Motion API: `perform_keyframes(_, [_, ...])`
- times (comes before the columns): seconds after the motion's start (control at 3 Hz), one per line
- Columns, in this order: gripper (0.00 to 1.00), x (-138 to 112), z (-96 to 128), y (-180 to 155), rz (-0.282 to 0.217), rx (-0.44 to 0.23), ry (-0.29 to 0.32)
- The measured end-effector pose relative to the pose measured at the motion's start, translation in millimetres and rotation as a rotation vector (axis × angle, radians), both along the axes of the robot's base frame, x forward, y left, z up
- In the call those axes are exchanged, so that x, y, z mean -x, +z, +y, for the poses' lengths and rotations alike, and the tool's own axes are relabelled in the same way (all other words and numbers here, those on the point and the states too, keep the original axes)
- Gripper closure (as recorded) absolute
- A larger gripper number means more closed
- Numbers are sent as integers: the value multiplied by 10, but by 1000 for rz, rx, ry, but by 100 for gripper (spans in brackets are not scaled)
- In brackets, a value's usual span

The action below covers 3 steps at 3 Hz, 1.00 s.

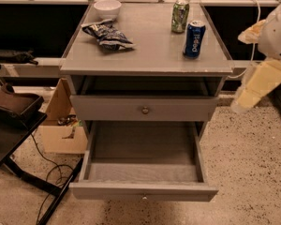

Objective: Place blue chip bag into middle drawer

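Observation:
The blue chip bag lies crinkled on the grey cabinet top, at the back left, next to a white bowl. The middle drawer is pulled fully open at the bottom of the cabinet, and its grey tray holds nothing. My gripper hangs at the right edge of the view, beside the cabinet's right side. It is well above the height of the closed drawer, far from the bag and touching nothing.
A white bowl, a green can and a blue Pepsi can stand on the top. A closed drawer front with a brass knob sits above the open drawer. A cardboard box and a black chair are on the left.

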State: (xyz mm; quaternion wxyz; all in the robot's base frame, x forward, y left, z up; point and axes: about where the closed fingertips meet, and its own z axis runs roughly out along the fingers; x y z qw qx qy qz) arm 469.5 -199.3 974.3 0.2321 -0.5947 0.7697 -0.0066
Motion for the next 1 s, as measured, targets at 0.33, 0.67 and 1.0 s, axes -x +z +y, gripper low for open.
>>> perform_keyframes(0.33, [0, -627, 339, 77, -83, -196, -3])
perform_keyframes(0.67, [0, -1251, 551, 220, -108, -295, -50])
perform_keyframes(1.0, [0, -1891, 976, 260, -96, -349, -107])
